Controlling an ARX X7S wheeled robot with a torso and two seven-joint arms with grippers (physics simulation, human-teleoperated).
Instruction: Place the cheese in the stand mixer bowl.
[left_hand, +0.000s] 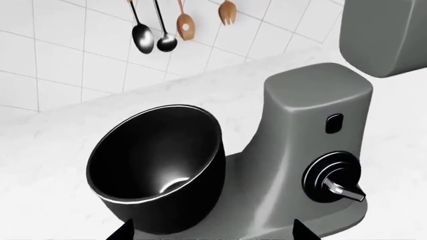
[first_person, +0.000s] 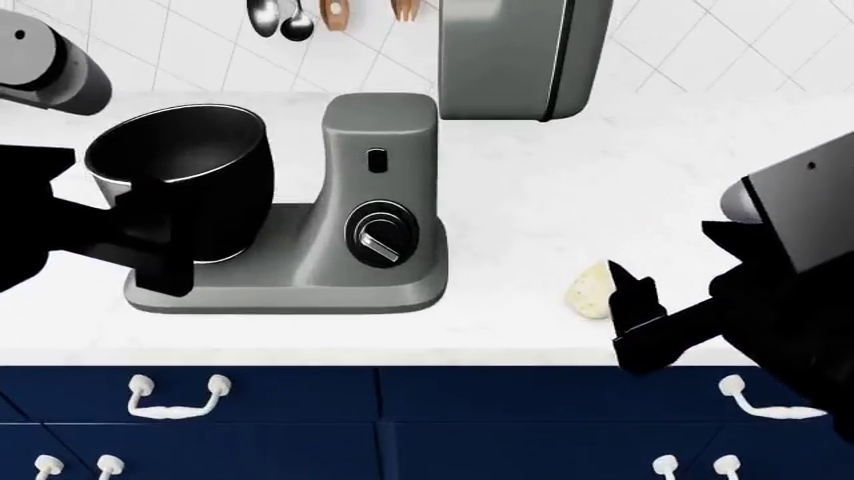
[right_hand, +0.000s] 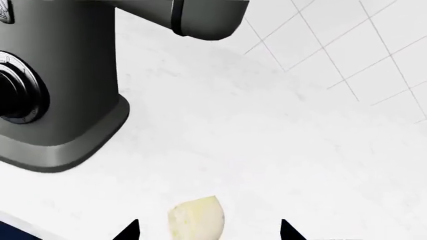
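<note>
White marble counter (first_person: 534, 200) under a tiled wall (left_hand: 53, 65). The right gripper (right_hand: 208, 231), spread wide, is above and short of the cheese (right_hand: 197, 217); the left gripper (left_hand: 213, 232), also wide, hovers before the bowl (left_hand: 157, 167).

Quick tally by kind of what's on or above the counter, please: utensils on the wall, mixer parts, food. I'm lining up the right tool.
Hanging utensils: 4 (2 dark metal spoons, 2 wooden)
Stand mixer body: 1
Stand mixer bowl: 1
Cheese: 1
Total: 7
Both the left tool and the right tool are open; the cheese lies beyond the right one's tips.
</note>
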